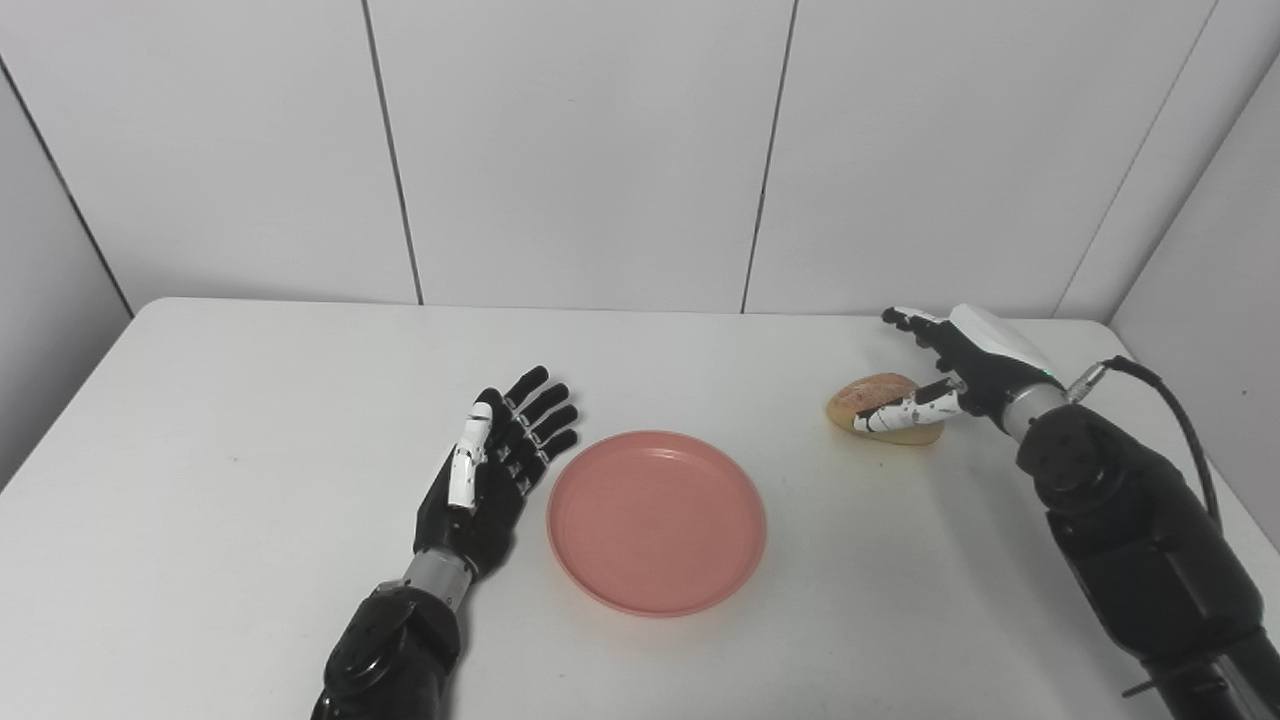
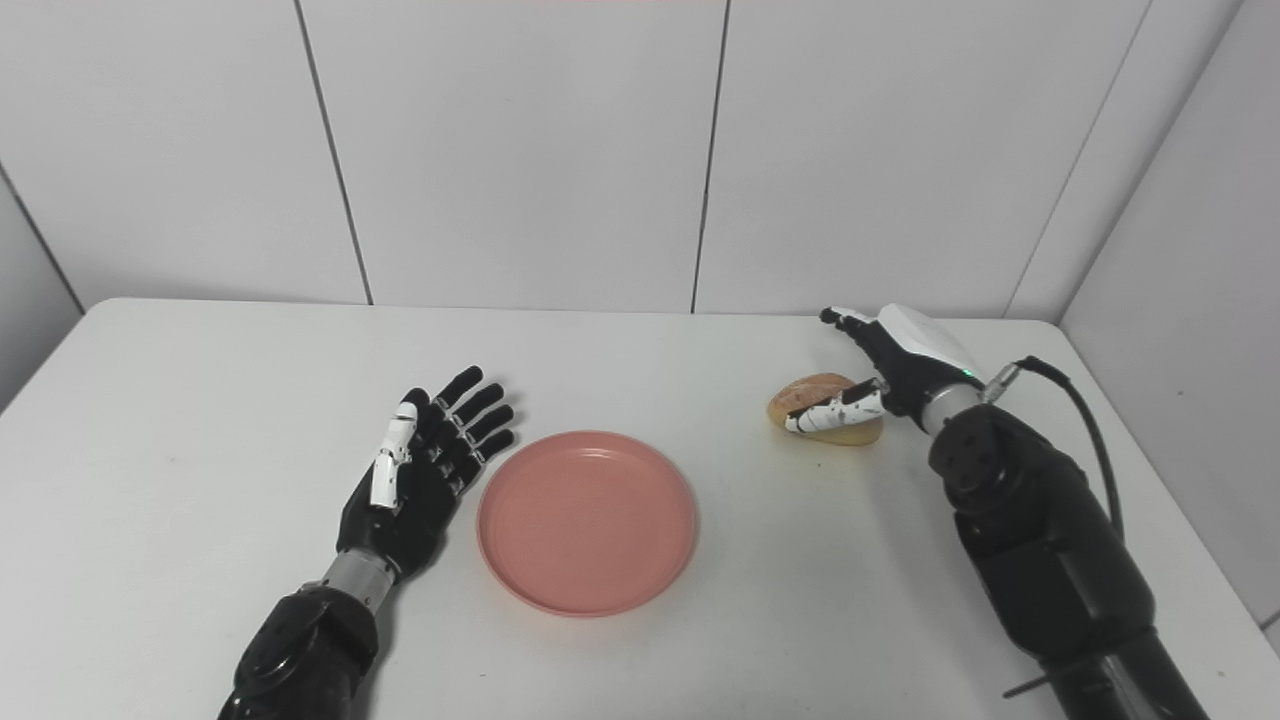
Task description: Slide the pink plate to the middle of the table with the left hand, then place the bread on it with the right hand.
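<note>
bread (image 1: 884, 407) lies between the right hand (image 1: 945, 375) fingers, spread and not yet clenched, long axis crosswise. pink plate (image 1: 657, 520) sits near mid-tabletop, just beside the released left hand (image 1: 495, 470).

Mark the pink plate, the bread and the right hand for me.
pink plate (image 1: 656, 520): left eye view, bare middle of its floor.
bread (image 1: 872, 392): left eye view, browned top crust.
right hand (image 2: 900, 365): right eye view, middle of the hand beside the bread.

Pink plate (image 1: 657, 522), tan-brown bread (image 1: 880, 398)
</note>
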